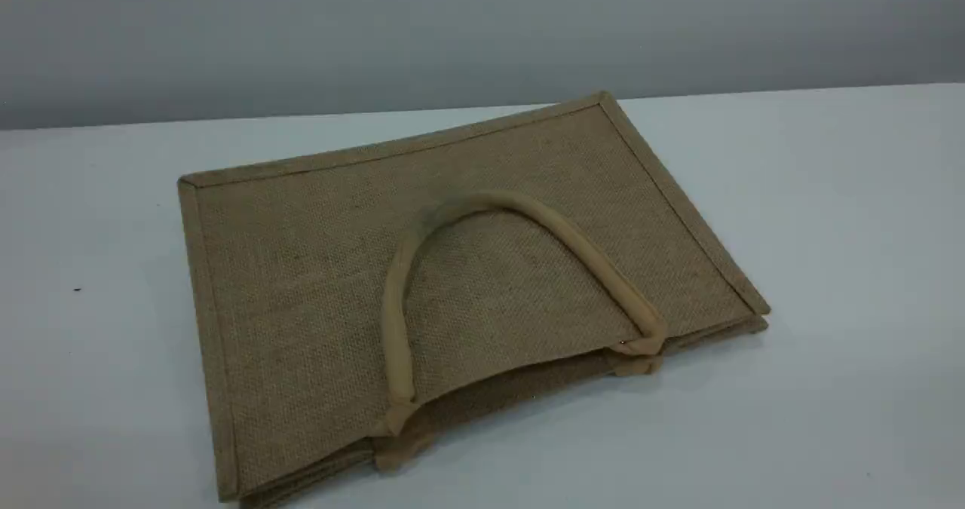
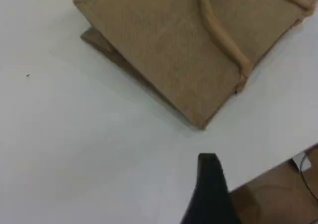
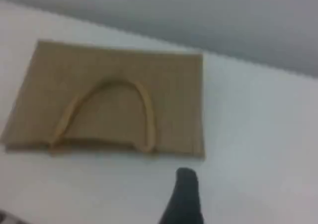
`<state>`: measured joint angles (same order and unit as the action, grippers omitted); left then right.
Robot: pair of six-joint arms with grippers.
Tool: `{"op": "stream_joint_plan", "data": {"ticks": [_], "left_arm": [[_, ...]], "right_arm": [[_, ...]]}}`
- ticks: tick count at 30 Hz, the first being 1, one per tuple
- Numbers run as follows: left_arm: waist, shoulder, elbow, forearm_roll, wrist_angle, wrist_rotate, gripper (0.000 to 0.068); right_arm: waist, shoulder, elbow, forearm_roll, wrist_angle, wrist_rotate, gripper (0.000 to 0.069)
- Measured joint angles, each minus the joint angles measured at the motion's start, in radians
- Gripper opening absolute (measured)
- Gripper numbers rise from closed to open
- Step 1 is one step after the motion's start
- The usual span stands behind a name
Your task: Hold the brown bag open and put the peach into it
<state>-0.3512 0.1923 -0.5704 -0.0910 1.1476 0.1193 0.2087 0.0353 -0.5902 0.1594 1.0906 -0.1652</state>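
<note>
Slanted scene view, both wrist views share the brown bag.

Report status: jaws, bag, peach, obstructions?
Both jaws open, empty. Brown bag flat on table, mouth nearly shut, handle folded over it. Peach not in view. Nothing in the way.

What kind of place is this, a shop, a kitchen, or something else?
Probably a lab or test bench, not a shop or kitchen. A bare white table stands against a plain grey wall, with only a flat brown bag on it. A black gripper tip shows at the left wrist view's bottom edge.
</note>
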Motion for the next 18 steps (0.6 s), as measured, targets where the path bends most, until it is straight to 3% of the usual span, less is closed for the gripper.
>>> {"op": "stream_joint_plan", "data": {"ticks": [5, 18], "left_arm": [[0.0, 0.002, 0.022, 0.0, -0.036, 0.0, 0.0465], [0.0, 0.002, 0.065, 0.042, -0.072, -0.069, 0.0465]], "right_arm": [[0.0, -0.002, 0.078, 0.0, -0.003, 0.0, 0.0545], [0.001, -0.003, 0.083, -0.007, -0.021, 0.008, 0.0521]]}}
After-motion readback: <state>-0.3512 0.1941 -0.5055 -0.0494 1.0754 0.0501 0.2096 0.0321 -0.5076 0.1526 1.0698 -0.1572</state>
